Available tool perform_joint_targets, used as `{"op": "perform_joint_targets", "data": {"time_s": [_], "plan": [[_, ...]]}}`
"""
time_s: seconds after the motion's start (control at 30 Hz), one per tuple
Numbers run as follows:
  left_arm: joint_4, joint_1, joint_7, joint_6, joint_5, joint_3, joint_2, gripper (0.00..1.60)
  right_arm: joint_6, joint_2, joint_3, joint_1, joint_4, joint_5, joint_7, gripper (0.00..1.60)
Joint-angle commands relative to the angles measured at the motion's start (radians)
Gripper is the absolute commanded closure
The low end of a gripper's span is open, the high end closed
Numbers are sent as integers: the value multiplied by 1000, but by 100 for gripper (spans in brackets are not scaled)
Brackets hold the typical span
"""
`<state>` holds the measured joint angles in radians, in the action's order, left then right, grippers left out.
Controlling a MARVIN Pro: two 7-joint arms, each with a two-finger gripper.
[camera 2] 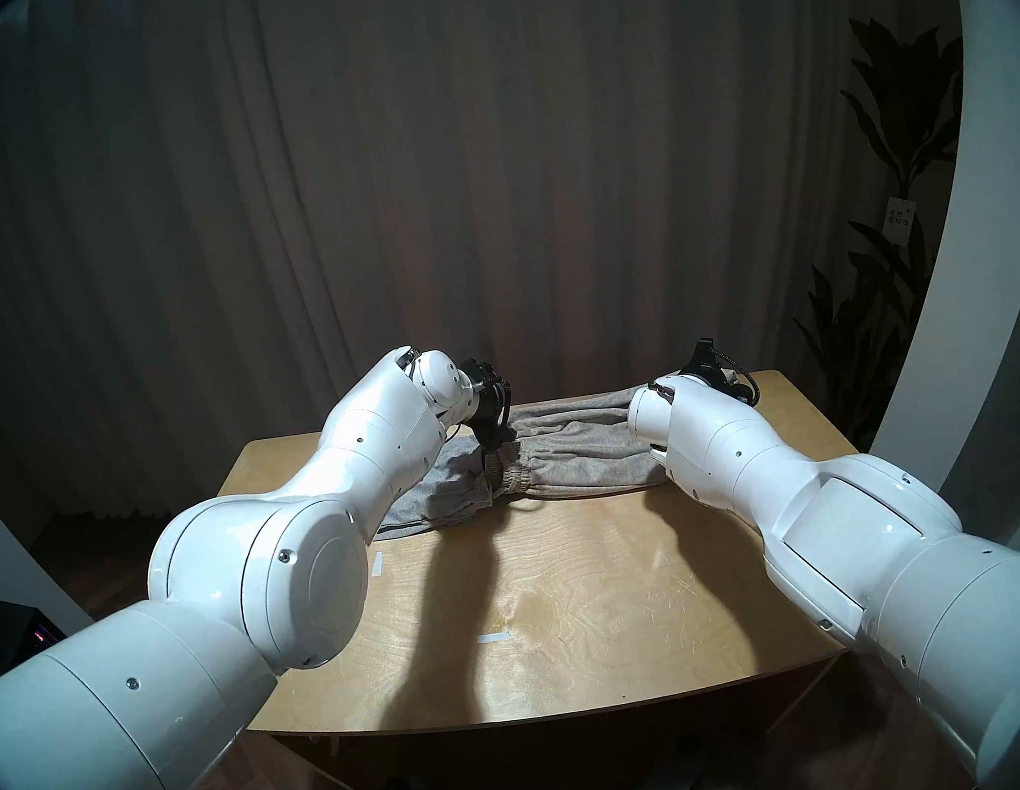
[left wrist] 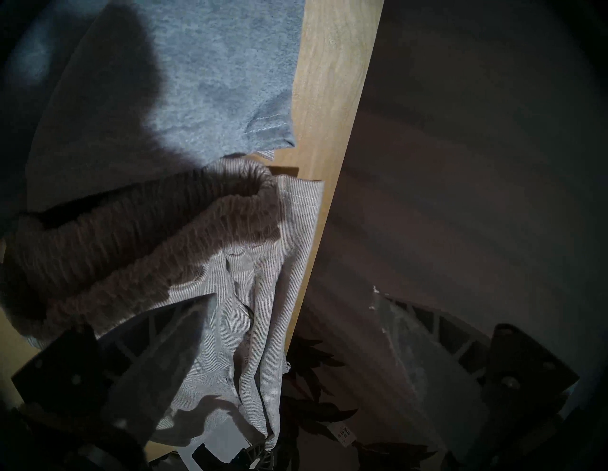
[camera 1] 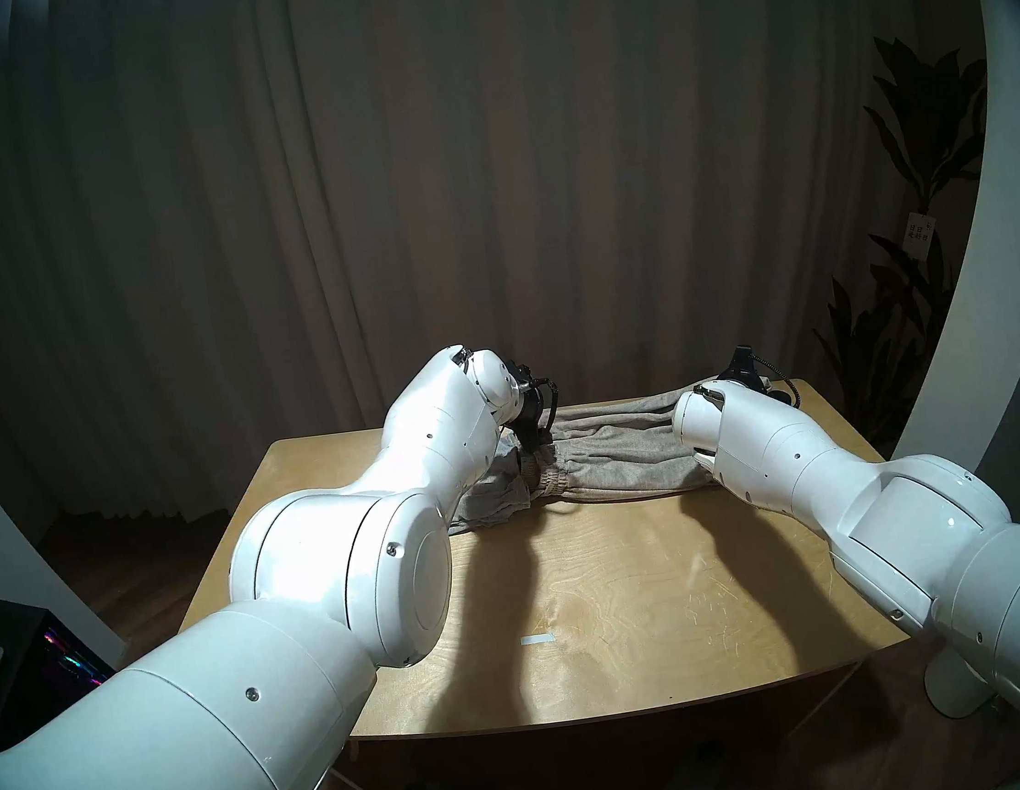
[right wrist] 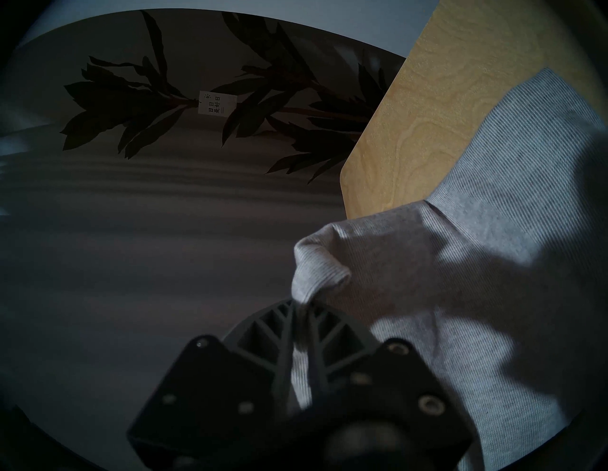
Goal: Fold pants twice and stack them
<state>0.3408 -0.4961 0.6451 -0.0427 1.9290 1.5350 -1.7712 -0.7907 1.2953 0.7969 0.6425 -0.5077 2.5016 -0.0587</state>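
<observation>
While right claw (right wrist: 301, 307) pinches beige pants (right wrist: 477, 230), waistband lies below left claw (left wrist: 289, 315).

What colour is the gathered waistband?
Warm brownish beige waistband, seen best in the left wrist view.

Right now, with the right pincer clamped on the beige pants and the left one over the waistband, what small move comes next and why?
Probably lift the left pincer clear of the beige pants. Its fingers stand apart with nothing gripped, the gathered waistband lying loose beside them, overlapping the grey pants. The right pincer is shut on a pinch of beige cloth, so it can hold that end.
</observation>
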Motion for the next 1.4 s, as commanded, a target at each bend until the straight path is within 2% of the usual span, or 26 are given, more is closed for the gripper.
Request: {"op": "perform_joint_targets", "data": {"time_s": [0.0,0.03,0.07,0.1,0.43,0.57,0.77,0.93,1.07,1.37], "plan": [[11,48,-21,2,-6,-6,-8,4,-3,13,16,-54,4,1,-18,82],[11,49,-23,3,-8,-7,-8,6,-4,15,19,-57,7,2,-19,81],[10,50,-24,4,-10,-9,-8,7,-4,18,22,-60,9,2,-20,19],[10,50,-26,6,-12,-10,-8,6,-4,20,24,-62,11,2,-21,0],[8,61,-44,12,-28,-21,-11,12,-5,36,56,-92,23,6,-35,0],[14,77,-53,6,-32,-26,-14,3,-9,47,76,-119,15,11,-45,0],[36,118,-81,-40,-56,-51,-1,0,-28,70,131,-149,-12,41,-66,0],[80,136,-133,-110,-122,-118,40,0,-6,57,179,-120,-78,79,-98,0],[106,136,-159,-151,-150,-145,73,0,8,33,165,-90,-117,65,-119,0],[128,114,-178,-191,-188,-170,151,0,49,-21,70,-40,-176,-6,-144,0]]}}
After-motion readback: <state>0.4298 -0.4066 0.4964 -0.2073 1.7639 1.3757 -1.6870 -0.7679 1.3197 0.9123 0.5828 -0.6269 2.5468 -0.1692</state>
